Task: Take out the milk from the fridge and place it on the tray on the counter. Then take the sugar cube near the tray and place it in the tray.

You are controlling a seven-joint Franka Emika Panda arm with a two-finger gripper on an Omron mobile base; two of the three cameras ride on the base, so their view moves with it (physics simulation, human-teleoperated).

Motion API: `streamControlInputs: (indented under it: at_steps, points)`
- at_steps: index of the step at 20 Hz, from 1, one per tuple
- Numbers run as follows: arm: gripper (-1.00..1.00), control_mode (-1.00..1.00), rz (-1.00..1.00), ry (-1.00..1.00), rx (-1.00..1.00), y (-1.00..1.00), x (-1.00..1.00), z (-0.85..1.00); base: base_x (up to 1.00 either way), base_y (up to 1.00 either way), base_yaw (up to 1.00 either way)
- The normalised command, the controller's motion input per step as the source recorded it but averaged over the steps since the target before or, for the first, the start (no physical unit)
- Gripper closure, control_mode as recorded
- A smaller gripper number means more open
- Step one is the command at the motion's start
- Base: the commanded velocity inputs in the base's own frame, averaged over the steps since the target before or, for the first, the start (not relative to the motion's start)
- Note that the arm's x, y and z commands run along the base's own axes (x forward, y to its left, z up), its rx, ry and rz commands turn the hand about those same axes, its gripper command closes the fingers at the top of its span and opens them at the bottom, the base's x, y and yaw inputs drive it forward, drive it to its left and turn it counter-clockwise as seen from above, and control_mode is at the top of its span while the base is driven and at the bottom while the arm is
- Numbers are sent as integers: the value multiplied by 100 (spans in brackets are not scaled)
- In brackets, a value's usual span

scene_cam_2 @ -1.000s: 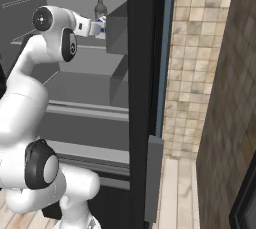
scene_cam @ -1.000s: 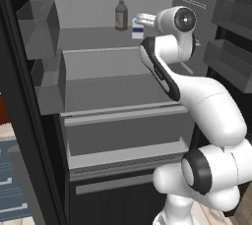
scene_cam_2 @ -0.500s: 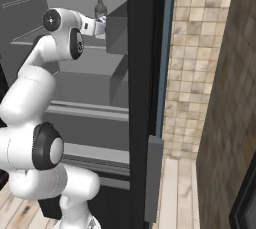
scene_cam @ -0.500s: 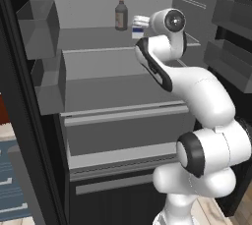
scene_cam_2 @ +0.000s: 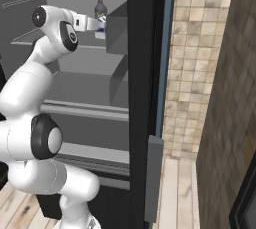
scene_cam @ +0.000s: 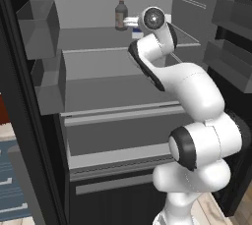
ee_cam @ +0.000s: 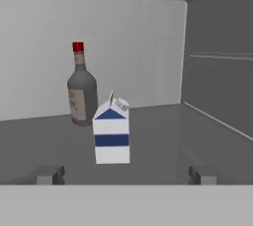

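Observation:
The milk point(ee_cam: 112, 133), a small white carton with a blue band, stands upright on the upper shelf of the open fridge point(scene_cam: 98, 40). My gripper point(ee_cam: 124, 175) is open, level with the carton and a short way in front of it, nothing between the fingertips. From the left base view the milk point(scene_cam: 137, 34) peeks out behind my wrist, just below the gripper point(scene_cam: 129, 21). In the right base view the gripper point(scene_cam_2: 98, 24) sits right at the milk point(scene_cam_2: 101, 29). The tray, the counter and the sugar cube are out of view.
A dark glass bottle with a red cap point(ee_cam: 80, 89) stands just behind and left of the carton. Grey door bins point(scene_cam: 42, 20) hang at the left, more bins point(scene_cam: 231, 57) at the right. The fridge's dark frame point(scene_cam_2: 145, 98) and a tiled wall point(scene_cam_2: 187, 73) stand to the right.
The arm has reached deeper into the fridge's upper shelf, bringing the hand closer to the milk. The jaws stayed open and the carton has not moved.

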Motion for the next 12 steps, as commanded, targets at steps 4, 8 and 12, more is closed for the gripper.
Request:
streamControlInputs:
  at_steps: [4,8,12]
  points:
    - [-100,-100,-1,9,0,0,25,1,0,0,0]
    - [-100,-100,0,10,0,9,53,0,0,0,0]
    - [-100,-100,0,9,0,0,32,1,0,0,0]
